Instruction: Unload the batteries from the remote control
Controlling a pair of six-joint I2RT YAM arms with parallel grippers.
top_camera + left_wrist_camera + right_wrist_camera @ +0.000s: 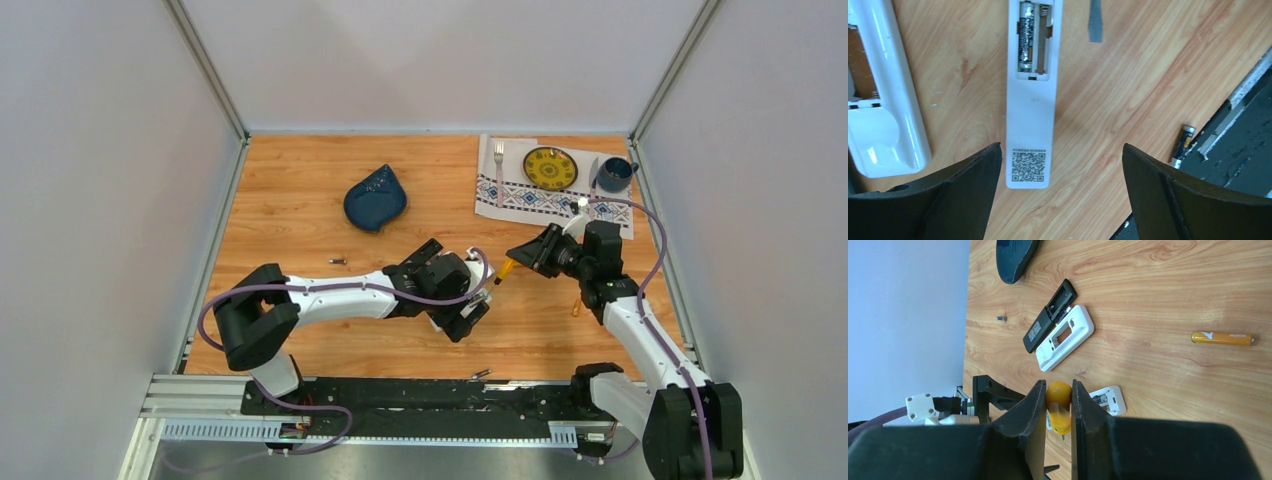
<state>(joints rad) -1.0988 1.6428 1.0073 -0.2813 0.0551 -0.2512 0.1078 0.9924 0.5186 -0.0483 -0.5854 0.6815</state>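
The left gripper (1060,150) hangs over the white remote (1030,115), its fingers (968,200) spread wide with nothing between them; the remote lies cover off, one dark battery (1026,37) in its left slot, the slot beside it showing only a spring; a loose battery (1182,145) lies by the table (1128,75) edge; an orange battery (1222,338) lies well apart; the right gripper (1058,387) is clamped on the screwdriver (1059,415).

On the wooden table (290,200) lie a slim white remote (1030,120), a wider white remote (885,120) and a black remote (1048,315). An orange battery (1222,338), a dark battery (1182,145), a blue dish (375,197) and a patterned cloth (510,195) rest there too.
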